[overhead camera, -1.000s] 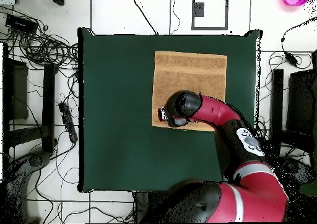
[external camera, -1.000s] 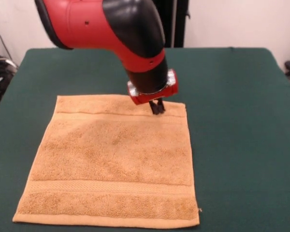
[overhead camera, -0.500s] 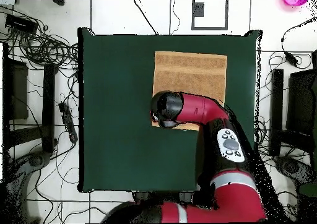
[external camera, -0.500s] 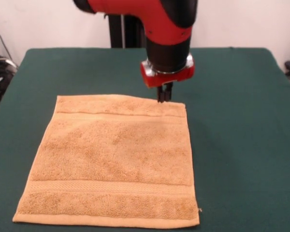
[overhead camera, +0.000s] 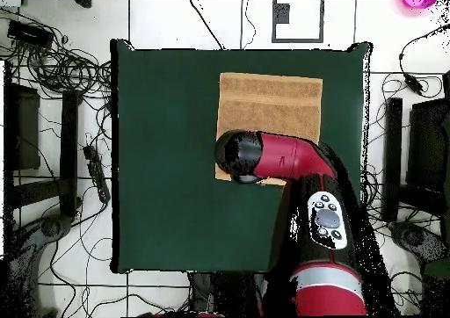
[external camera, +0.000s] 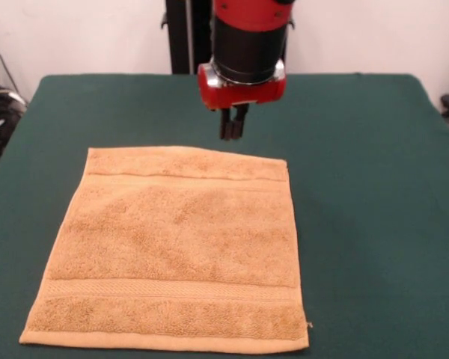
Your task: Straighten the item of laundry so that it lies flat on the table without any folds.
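Note:
The item of laundry (external camera: 179,239), a golden-orange towel, lies spread flat on the green table (external camera: 367,194), with a woven band near its far and near hems. Its far hem bulges slightly upward. My gripper (external camera: 231,134) hangs above the table just beyond the far hem, right of the hem's middle. Its dark fingers are pressed together, shut on nothing, and they do not touch the cloth. In the overhead view the towel (overhead camera: 269,104) sits toward the table's (overhead camera: 167,156) upper right, and the arm's wrist (overhead camera: 239,155) covers one lower corner of it and hides the gripper.
A black post (external camera: 178,37) stands behind the table's far edge. Cables (overhead camera: 61,68) and a power strip (overhead camera: 95,169) lie on the floor beside the table. Dark stands (overhead camera: 393,156) flank its other side. Wide bare felt surrounds the towel.
The gripper has lifted off the towel's far right corner area and drawn back past the far hem, shifting a little left in the front view. The towel has not moved.

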Robot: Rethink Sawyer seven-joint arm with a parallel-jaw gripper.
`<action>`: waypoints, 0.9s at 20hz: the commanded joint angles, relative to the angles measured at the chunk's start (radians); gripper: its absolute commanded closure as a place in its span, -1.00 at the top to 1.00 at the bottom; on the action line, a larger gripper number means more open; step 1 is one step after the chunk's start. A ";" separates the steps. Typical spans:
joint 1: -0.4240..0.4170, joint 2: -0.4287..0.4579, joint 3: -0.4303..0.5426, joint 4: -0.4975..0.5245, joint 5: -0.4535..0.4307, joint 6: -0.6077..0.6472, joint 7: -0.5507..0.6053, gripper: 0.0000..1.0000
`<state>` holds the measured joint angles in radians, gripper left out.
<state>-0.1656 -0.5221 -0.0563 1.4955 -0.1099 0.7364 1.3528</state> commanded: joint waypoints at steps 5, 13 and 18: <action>0.035 0.152 -0.018 -0.039 0.008 -0.103 0.266 -1.00; 0.011 0.208 -0.006 -0.047 0.019 -0.161 0.238 -1.00; -0.001 0.223 -0.002 -0.045 0.027 -0.182 0.228 -1.00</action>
<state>-0.1712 -0.3912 -0.0956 1.4554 -0.1117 0.6111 1.3528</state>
